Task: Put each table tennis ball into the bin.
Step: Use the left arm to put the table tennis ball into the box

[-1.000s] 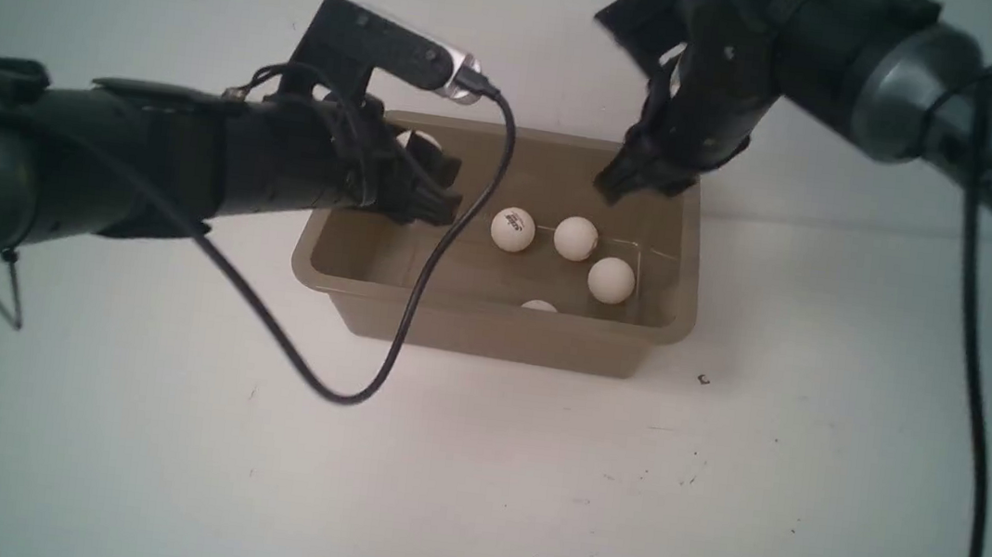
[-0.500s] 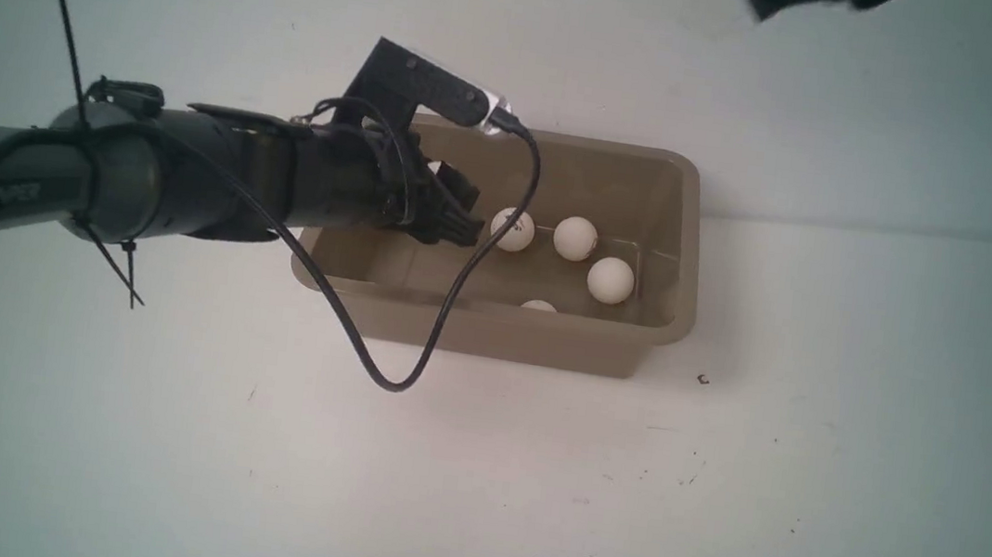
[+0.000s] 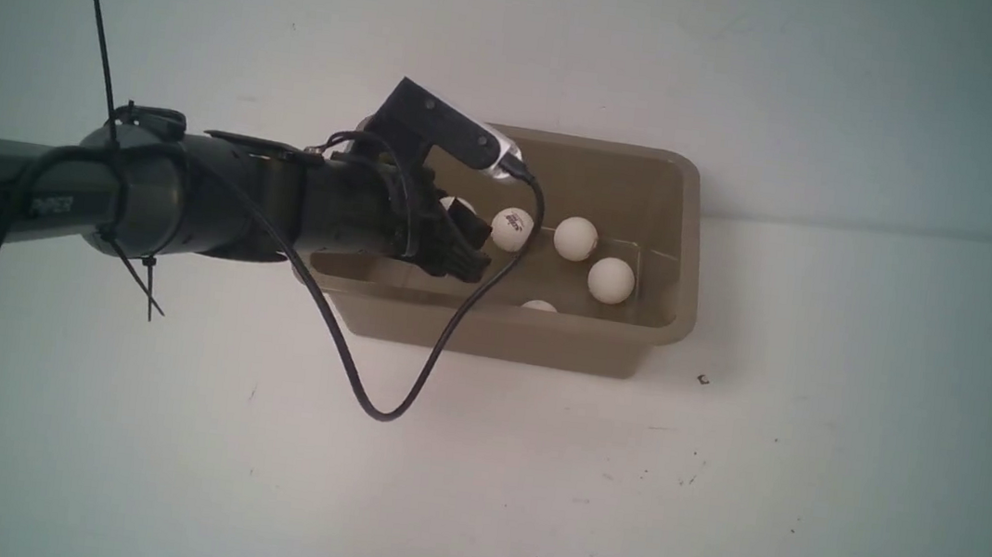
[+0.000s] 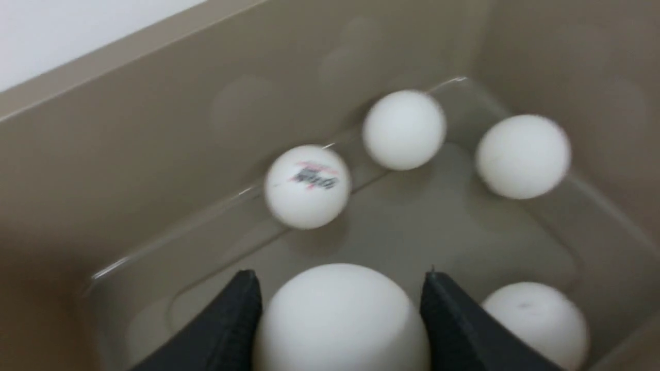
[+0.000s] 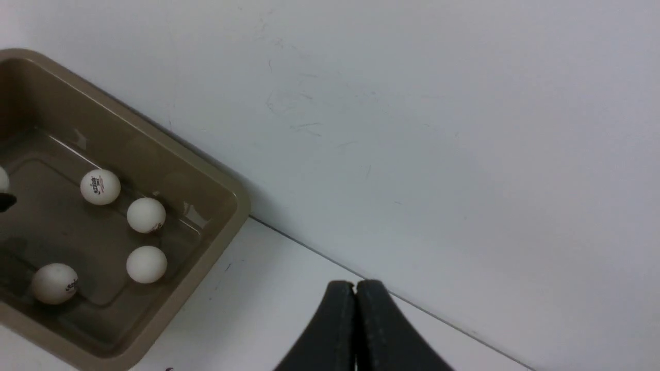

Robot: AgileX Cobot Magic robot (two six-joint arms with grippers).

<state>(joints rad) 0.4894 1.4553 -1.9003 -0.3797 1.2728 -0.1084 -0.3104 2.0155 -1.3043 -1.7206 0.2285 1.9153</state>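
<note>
left claw (image 3: 472, 240) closed on a small matte white table tennis ball (image 4: 340, 319), held low inside the rectangular taupe-brown plastic bin (image 3: 605, 144), over the 9 o'clock half of its floor. the bin stands on the white tabletop (image 3: 528, 488). three more white balls (image 3: 611, 280) rest on the floor toward 3 o'clock, and the printed ball (image 3: 512, 229) lies just beside the claw. right claw (image 5: 356, 309) is pressed shut and empty, well apart from the bin and out of the front view. step in hand, by judgement: release. open the claw while low so the ball drops short and cannot bounce over the rim. then lift straight up, keeping the dangling black cable (image 3: 387, 411) off the wall.
</note>
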